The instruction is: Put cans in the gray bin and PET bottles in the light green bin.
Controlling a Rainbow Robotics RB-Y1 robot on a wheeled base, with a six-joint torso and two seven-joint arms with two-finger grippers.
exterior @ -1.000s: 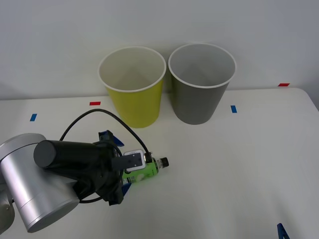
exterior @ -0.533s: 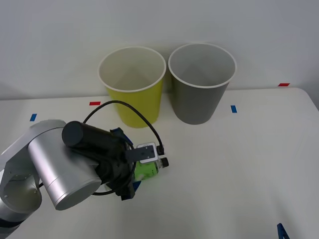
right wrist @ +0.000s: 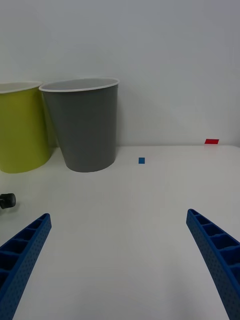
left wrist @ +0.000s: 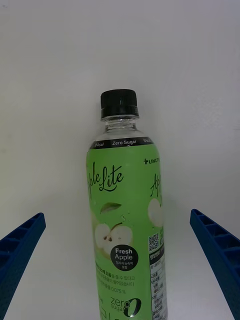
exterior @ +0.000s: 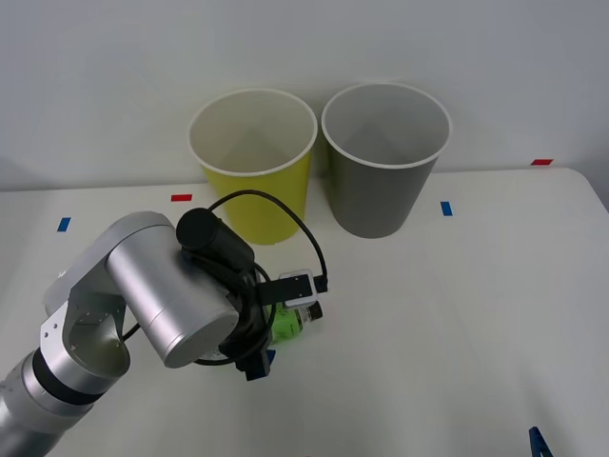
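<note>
Bottle (left wrist: 127,220): small clear PET with green label and black cap, lying on the white table (exterior: 447,324) near the green bin (exterior: 255,171), the gray bin (exterior: 383,162) beside that; judged light, thin-walled and slick, likely to roll, best taken across the labelled mid-body, clear of cap and neck. Left gripper (left wrist: 120,272): jaws wide apart, one blue finger either side of the bottle, neither touching; since a second ago the arm has swung in over the bottle, which has not moved. Right gripper (right wrist: 120,265): jaws apart, parked well above the table's right front.
</note>
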